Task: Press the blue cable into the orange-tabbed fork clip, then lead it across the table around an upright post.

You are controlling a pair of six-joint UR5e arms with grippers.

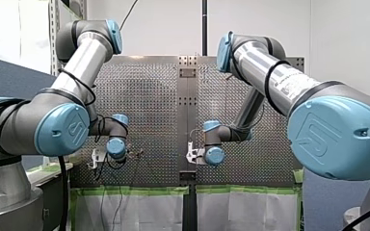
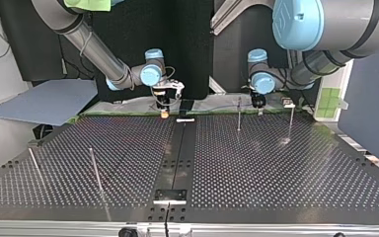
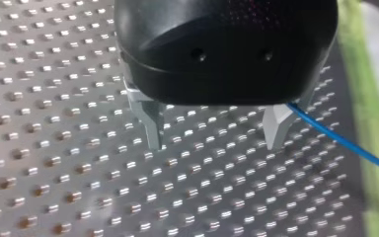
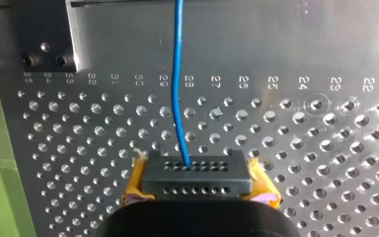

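In the left wrist view my left gripper (image 3: 214,136) is open. Its metal fingers (image 3: 150,126) hang just above the perforated plate with nothing between them. The blue cable (image 3: 343,142) runs past the outside of one finger, loose. In the right wrist view my right gripper (image 4: 197,183) has its yellow pads (image 4: 137,185) shut on a black perforated connector block (image 4: 197,174) at the cable's end. From the block the blue cable (image 4: 177,74) leads straight ahead over the plate. In the top view my right gripper (image 2: 164,106) and left gripper (image 2: 258,101) are both at the table's far edge. I see no orange-tabbed clip.
Thin upright posts stand near my left gripper (image 2: 239,114) and further to the view's right (image 2: 291,121). Two more posts (image 2: 95,170) lean at the near left of the top view. A small white piece (image 2: 185,120) lies on the centre seam. Green tape edges the far side.
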